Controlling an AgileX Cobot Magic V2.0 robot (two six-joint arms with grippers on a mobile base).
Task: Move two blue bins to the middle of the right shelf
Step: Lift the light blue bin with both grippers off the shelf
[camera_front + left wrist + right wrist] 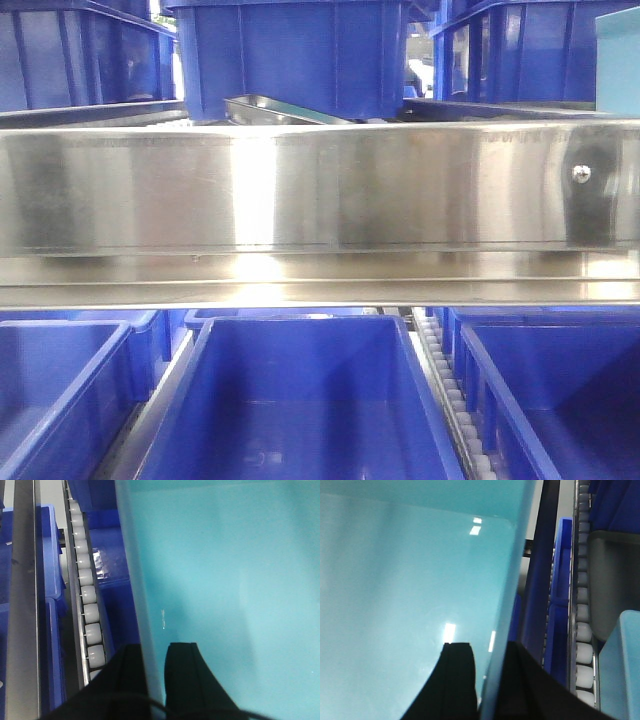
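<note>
The left fingers [185, 675] straddle the left wall of the light blue bin [225, 580], one inside and one outside, pinching it. The right fingers [457, 680] clamp its right wall [395, 580] the same way. Just beside each held wall runs a roller track [85, 590] [582, 630] with dark blue bins [107, 545] beyond. A glossy patch [100, 562] on one bin is too blurred to read. From the front, a steel shelf beam [320, 190] crosses the view, with a blue bin [300, 400] below it.
</note>
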